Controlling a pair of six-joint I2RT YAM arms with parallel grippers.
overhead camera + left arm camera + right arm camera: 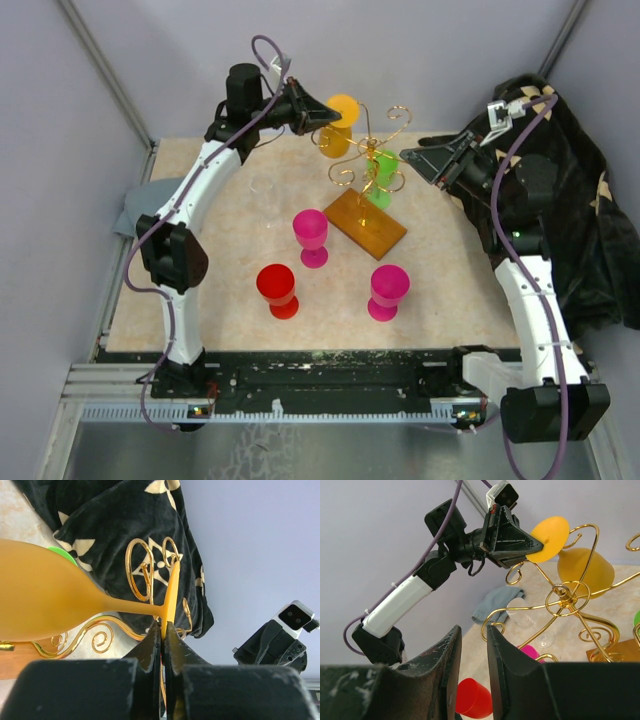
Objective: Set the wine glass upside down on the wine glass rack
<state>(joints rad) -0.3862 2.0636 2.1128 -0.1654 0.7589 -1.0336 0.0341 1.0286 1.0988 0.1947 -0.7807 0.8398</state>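
We find the left gripper (318,112) clenched on the foot of the orange glass (337,138), which is tilted bowl-down among the left arms of the rack (366,150). The right gripper (410,157) stands parted and empty, just right of the rack.

Glossy gold-wire rack (365,222), frosted matt orange wine glass (336,140), plush black cloth (580,200)

GLASS, RACK AND CLOTH COUNT

Six wine glasses are showing in all: one orange glass (340,125), one green glass (383,170), two magenta glasses (311,235) (388,290), one red glass (277,288) and one clear glass (264,186), the last only faintly. One gold wire wine glass rack (362,224) is showing. Two cloths are lying in view: one black patterned cloth (580,200), one grey-blue cloth (135,210).
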